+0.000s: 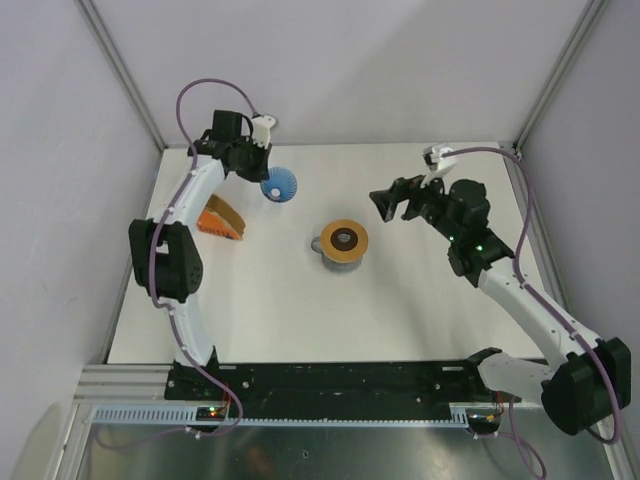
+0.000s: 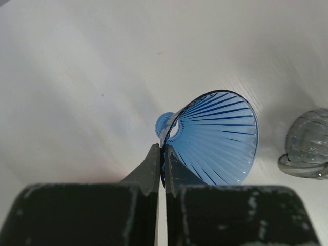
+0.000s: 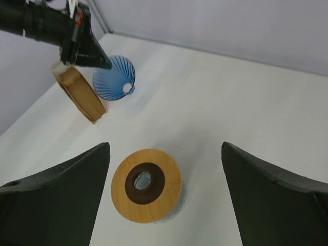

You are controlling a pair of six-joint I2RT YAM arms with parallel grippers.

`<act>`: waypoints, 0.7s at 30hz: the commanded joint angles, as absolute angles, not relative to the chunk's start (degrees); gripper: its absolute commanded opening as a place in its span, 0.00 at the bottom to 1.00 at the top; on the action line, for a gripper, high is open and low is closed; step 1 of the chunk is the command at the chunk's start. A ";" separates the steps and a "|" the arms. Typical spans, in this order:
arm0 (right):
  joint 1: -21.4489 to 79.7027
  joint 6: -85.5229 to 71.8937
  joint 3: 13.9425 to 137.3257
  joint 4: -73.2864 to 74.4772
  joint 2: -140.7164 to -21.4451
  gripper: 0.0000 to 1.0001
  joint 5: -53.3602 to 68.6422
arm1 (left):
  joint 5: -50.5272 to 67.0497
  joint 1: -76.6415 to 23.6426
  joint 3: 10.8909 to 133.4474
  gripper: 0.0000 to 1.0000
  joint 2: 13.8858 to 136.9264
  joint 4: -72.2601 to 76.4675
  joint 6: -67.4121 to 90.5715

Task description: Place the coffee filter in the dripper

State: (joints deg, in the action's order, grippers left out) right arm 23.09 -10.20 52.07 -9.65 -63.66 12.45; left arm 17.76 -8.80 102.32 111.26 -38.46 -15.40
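The dripper (image 1: 280,187), a translucent blue ribbed cone, is at the back left of the table, tipped on its side. My left gripper (image 1: 262,165) is shut on its rim. In the left wrist view the fingers (image 2: 163,148) pinch the thin blue wall of the dripper (image 2: 220,138). From the right wrist, the dripper (image 3: 114,78) shows its open mouth with the left fingers at its upper edge. My right gripper (image 1: 385,205) hangs open over the middle of the table, and nothing lies between its fingers (image 3: 165,146). The coffee filter is in the holder left of the dripper.
An orange box-like holder (image 1: 222,220) stands left of the dripper, also seen from the right wrist (image 3: 79,95). A flat wooden ring (image 1: 344,240) with a dark hole rests on a grey mug (image 1: 322,247) mid-table, below my right gripper (image 3: 146,184). Walls enclose the table.
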 commanded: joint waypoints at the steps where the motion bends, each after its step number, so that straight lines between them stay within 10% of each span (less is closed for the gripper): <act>1: 28.11 -7.91 58.33 -5.65 -68.44 0.94 8.15 | 22.19 -9.92 101.70 0.00 105.23 -38.00 -12.88; 21: 35.11 -13.40 76.80 16.44 -77.43 0.79 3.98 | 35.69 -24.69 105.59 0.00 98.63 -41.83 1.22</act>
State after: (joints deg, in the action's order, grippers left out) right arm 34.92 -12.16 73.84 10.79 -76.95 7.18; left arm 30.94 -24.05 102.59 97.32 -41.21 -4.73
